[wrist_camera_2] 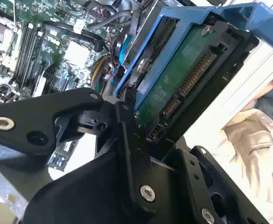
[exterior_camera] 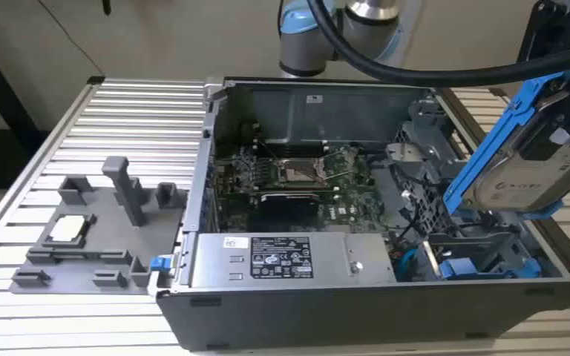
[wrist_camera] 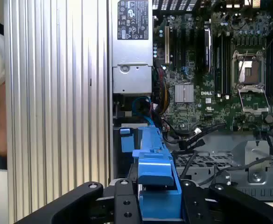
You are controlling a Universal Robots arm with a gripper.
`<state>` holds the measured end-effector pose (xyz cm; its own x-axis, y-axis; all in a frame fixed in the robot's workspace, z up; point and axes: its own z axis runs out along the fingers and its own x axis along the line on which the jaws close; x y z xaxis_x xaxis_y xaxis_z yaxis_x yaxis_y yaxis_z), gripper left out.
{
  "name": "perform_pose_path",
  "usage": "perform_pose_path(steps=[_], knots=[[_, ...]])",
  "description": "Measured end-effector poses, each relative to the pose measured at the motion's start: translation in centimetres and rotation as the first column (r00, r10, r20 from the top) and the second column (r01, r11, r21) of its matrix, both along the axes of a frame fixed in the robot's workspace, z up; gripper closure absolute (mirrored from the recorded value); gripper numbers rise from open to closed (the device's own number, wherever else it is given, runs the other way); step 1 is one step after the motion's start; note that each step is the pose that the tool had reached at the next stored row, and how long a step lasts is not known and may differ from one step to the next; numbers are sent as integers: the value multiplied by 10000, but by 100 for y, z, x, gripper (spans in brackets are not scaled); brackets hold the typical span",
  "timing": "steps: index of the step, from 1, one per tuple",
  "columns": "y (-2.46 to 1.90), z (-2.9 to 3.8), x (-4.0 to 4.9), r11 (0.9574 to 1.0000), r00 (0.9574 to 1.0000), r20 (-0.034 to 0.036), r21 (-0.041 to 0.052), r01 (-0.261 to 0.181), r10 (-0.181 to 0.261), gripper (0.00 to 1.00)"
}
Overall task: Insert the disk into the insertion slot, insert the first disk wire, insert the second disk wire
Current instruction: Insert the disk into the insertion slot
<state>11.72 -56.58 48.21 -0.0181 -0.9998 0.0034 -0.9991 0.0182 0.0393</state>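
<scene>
Nearest, at open PC case (exterior_camera: 265, 315) front: silver power-supply box (exterior_camera: 280, 258). Beside it, twd desk (exterior_camera: 127, 119) edge at exterior view's right: dark-grey insertion slot (exterior_camera: 478, 248). Above it, not inserted: disk (exterior_camera: 528, 178), tilted, blue rail uppermost, clamped in pincer (wrist_camera: 157, 200). Farther in: motherboard (exterior_camera: 295, 174).
</scene>
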Motion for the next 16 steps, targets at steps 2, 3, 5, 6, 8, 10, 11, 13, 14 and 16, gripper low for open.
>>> perform_pose_path(steps=[2,3,5,6,8,10,11,13,14,16], knots=[[0,0,0,10000,10000,0,0,0,0,67],[0,0,0,10000,10000,0,0,0,0,67],[0,0,0,10000,10000,0,1,0,0,67],[0,0,0,10000,10000,0,1,0,0,67],[0,0,0,10000,10000,0,1,0,0,67],[0,0,0,10000,10000,0,0,0,0,67],[0,-1,0,10000,10000,0,-1,0,0,67],[-5,-6,0,10000,10000,0,-1,0,0,67],[-13,-10,0,10000,10000,0,-1,0,0,67],[-33,-28,-1,10000,10000,0,3,1,-1,67]])
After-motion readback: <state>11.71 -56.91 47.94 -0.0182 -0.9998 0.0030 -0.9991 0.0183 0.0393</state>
